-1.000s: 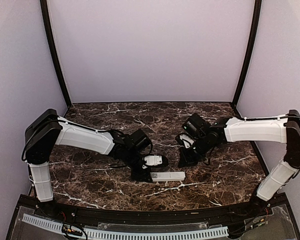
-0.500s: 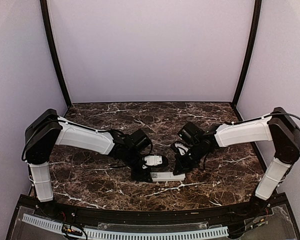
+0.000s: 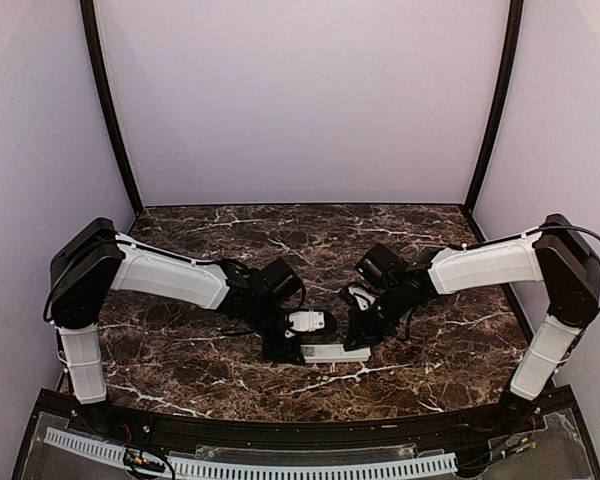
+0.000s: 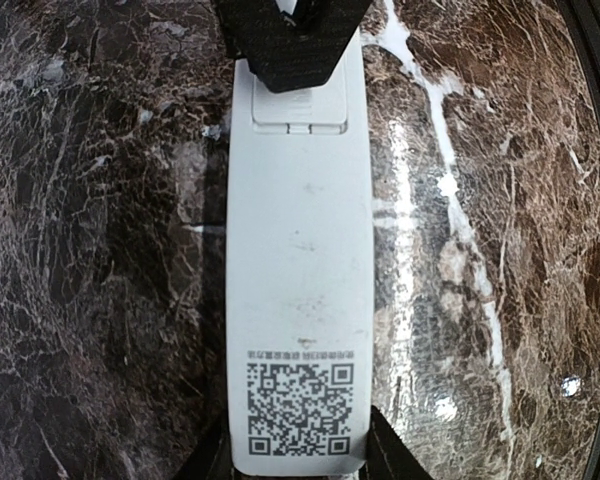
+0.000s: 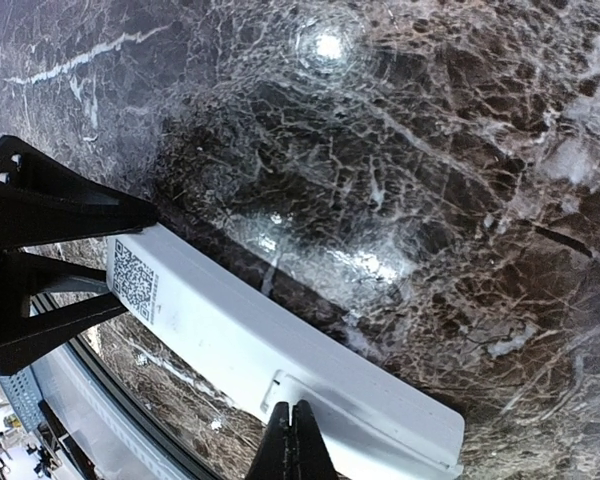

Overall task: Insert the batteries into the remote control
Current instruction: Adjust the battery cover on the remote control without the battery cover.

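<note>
Marble table [image 3: 180,370]; both arms [image 3: 170,275] [image 3: 490,262] stooped, apparently onto remote [image 3: 335,352].

The remote control [image 3: 335,352] – a slim white bar – lies flat, back up, running nine-to-three o'clock seen from above. QR label [image 4: 300,408] at nine, cover panel [image 4: 300,108] at three.

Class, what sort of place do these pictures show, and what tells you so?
Probably a robot test booth, not a home: a left arm and a right arm bolted at the edge of a marble-patterned table, plain pale walls closing it in, a white remote control lying back-up.
</note>
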`<state>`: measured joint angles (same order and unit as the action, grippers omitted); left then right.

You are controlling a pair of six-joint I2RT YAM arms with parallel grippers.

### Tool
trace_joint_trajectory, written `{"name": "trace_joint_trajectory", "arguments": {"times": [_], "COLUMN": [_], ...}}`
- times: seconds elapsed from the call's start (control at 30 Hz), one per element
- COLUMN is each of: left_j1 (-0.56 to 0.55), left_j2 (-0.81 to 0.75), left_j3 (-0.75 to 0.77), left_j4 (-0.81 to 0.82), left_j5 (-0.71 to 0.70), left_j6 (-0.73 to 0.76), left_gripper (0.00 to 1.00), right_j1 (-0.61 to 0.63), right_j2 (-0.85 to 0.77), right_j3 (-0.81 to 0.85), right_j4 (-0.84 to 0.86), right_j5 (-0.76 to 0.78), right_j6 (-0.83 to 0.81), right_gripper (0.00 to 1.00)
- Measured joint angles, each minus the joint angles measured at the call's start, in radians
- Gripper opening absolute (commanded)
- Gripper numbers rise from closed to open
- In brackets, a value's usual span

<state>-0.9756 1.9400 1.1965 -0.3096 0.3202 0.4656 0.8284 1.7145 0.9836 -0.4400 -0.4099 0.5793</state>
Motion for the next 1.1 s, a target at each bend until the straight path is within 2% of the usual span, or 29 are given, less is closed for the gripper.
{"name": "trace_joint_trajectory", "arguments": {"times": [0.2, 0.4, 0.7, 1.1], "left_j1": [0.0, 0.0, 0.0, -0.001], "left_j2": [0.0, 0.0, 0.001, 0.005], "left_j3": [0.0, 0.0, 0.002, 0.007], "left_j4": [0.0, 0.0, -0.002, -0.003], "left_j5": [0.0, 0.0, 0.0, 0.0], "left_j6": [0.003, 0.004, 0.005, 0.006], "left_gripper": [0.36, 0.36, 0.36, 0.36], "right_j1": [-0.007, -0.035, 0.002, 0.054], "right_j2": [-0.074, -0.155, -0.005, 0.048], "right_j3": [0.035, 0.036, 0.013, 0.082], "right_j4": [-0.091, -0.207, -0.314, -0.351], "right_j5": [0.039, 0.201, 0.332, 0.378], "right_j6": [0.007, 0.055, 0.093, 0.111], "right_gripper": [0.0, 0.0, 0.0, 0.0]}}
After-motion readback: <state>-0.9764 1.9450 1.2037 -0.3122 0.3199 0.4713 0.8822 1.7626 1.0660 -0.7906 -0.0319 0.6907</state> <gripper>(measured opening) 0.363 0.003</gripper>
